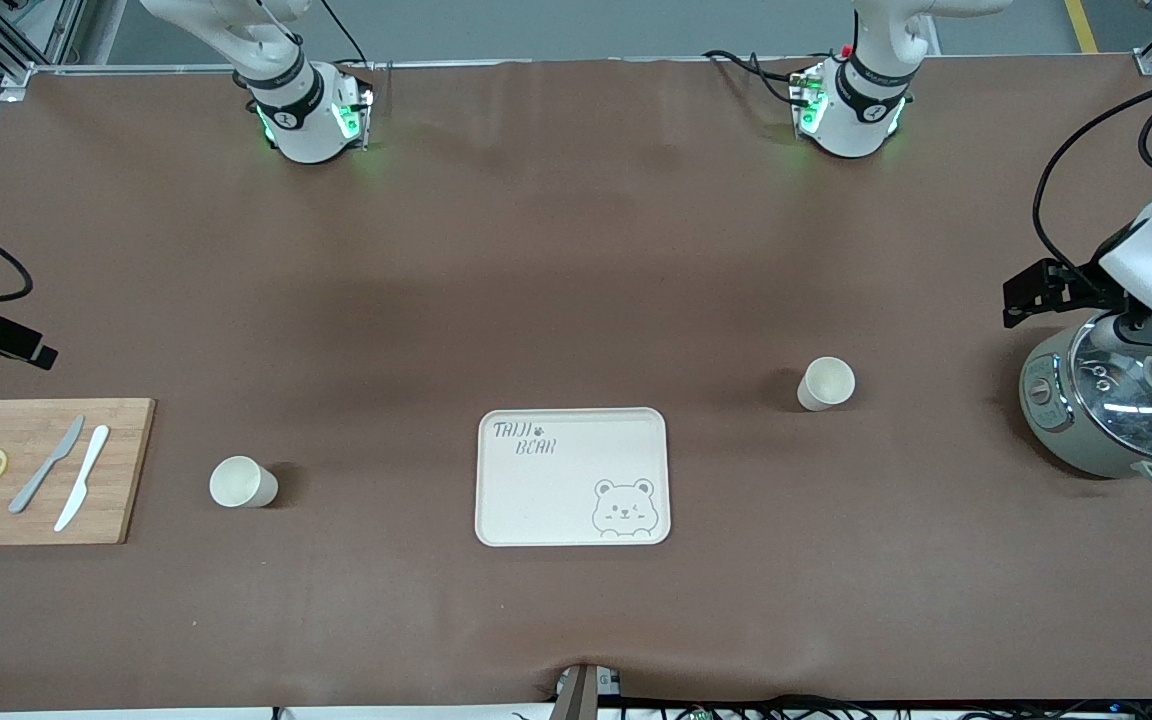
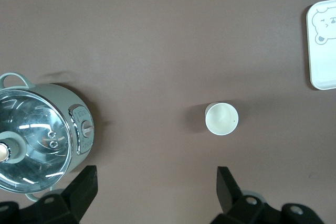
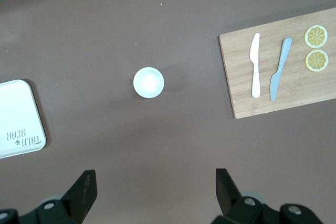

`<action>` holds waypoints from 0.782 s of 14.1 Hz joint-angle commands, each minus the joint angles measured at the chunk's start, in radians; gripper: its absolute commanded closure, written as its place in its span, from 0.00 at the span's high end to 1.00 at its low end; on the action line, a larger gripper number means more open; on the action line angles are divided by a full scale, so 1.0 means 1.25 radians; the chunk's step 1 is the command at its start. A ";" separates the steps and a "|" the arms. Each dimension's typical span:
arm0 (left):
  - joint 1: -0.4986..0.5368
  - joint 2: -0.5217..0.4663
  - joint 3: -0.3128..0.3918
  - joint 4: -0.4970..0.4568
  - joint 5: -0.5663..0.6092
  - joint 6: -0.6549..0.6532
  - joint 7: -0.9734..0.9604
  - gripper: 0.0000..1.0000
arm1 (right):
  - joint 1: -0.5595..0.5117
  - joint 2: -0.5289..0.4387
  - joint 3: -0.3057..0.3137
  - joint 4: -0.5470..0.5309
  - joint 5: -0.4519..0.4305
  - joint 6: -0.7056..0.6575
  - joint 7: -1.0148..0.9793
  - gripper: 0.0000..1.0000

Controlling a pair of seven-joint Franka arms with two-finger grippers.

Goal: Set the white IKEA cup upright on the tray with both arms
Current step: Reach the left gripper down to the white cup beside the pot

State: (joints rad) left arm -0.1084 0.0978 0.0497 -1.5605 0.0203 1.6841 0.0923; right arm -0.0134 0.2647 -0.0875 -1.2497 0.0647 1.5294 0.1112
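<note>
Two white cups stand on the desk beside the empty tray point(image 1: 573, 476): one cup point(image 1: 825, 383) toward the left arm's edge, another cup point(image 1: 242, 482) toward the right arm's edge near the cutting board point(image 1: 41, 471). Both stand upright, mouths up (long axis vertical). The left hand point(image 2: 157, 187) and right hand point(image 3: 156, 190) hover wide open, holding nothing. A grazing finger could topple either cup.

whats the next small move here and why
Probably lower the open left gripper. Both cups stand upright on the table, off the tray, which holds nothing. The left gripper hangs by the cooker near the cup at its end; the right gripper is over bare table near the cup beside the cutting board.
</note>
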 commanded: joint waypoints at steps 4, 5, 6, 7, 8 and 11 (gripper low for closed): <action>-0.019 0.011 -0.015 -0.002 0.019 0.010 -0.027 1.00 | 0.000 -0.010 0.000 -0.009 0.005 0.004 0.014 1.00; -0.019 0.022 -0.021 -0.002 0.019 0.010 -0.027 1.00 | -0.002 -0.010 0.000 -0.009 0.005 0.005 0.014 1.00; -0.019 0.041 -0.026 -0.002 0.019 0.012 -0.028 1.00 | -0.003 -0.012 -0.001 -0.009 0.005 0.005 0.014 1.00; -0.019 0.059 -0.035 -0.003 0.014 0.022 -0.030 1.00 | -0.003 -0.010 -0.001 -0.009 0.005 0.005 0.014 1.00; -0.018 0.070 -0.040 -0.014 0.006 0.037 -0.031 1.00 | -0.003 -0.010 -0.001 -0.009 0.005 0.005 0.014 1.00; -0.016 0.062 -0.052 -0.155 -0.039 0.167 -0.044 1.00 | -0.002 -0.010 -0.001 -0.009 0.003 0.010 0.014 1.00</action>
State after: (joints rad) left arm -0.1309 0.2014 -0.0006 -1.6367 -0.0002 1.7944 0.0583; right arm -0.0141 0.2647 -0.0900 -1.2499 0.0647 1.5315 0.1118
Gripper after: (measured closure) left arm 0.000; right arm 0.000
